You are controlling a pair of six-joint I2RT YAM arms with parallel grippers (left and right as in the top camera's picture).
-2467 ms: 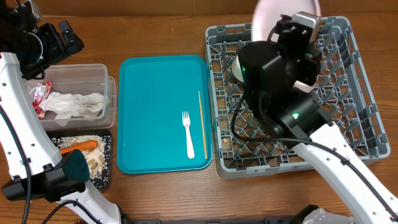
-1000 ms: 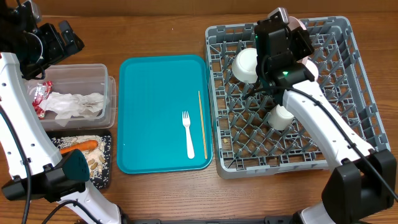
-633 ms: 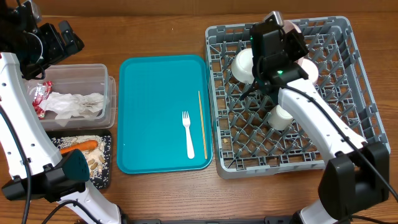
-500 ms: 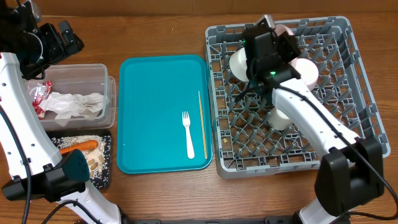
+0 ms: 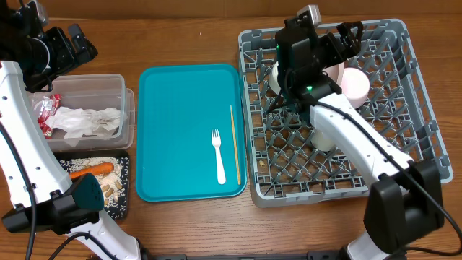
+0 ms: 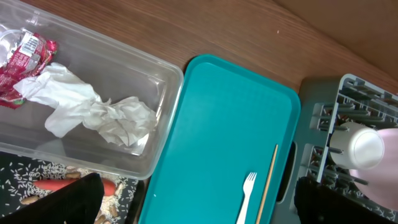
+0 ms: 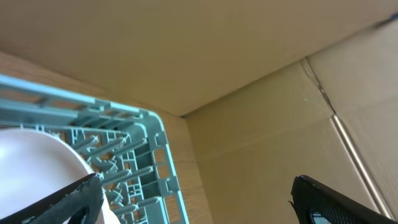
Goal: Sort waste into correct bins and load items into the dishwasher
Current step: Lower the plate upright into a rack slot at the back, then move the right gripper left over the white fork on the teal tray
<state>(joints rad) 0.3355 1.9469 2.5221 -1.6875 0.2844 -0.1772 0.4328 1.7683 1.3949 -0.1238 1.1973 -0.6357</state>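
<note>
The grey dishwasher rack [image 5: 411, 123] holds a pale pink plate [image 5: 354, 81], a white bowl [image 5: 277, 74] and a small white cup [image 5: 322, 138]. My right gripper [image 5: 345, 43] hangs open above the rack's far side, just beyond the plate, holding nothing; its wrist view shows the plate's edge [image 7: 37, 165] and a rack corner [image 7: 152, 146]. The white fork [image 5: 219, 155] and the chopstick [image 5: 235, 144] lie on the teal tray [image 5: 173, 108]. At far left my left gripper [image 5: 72, 42] is open and empty above the clear tub [image 5: 128, 108].
The tub holds white napkins [image 6: 99, 115] and a red wrapper [image 6: 25, 59]. In front of it a black tray [image 5: 123, 206] carries a carrot [image 5: 92, 170] and rice. A cardboard wall [image 7: 261, 81] stands behind the rack.
My right gripper set the pink plate in the rack, opened, and swung its fingers up and right, off the plate. The left arm has not moved.
</note>
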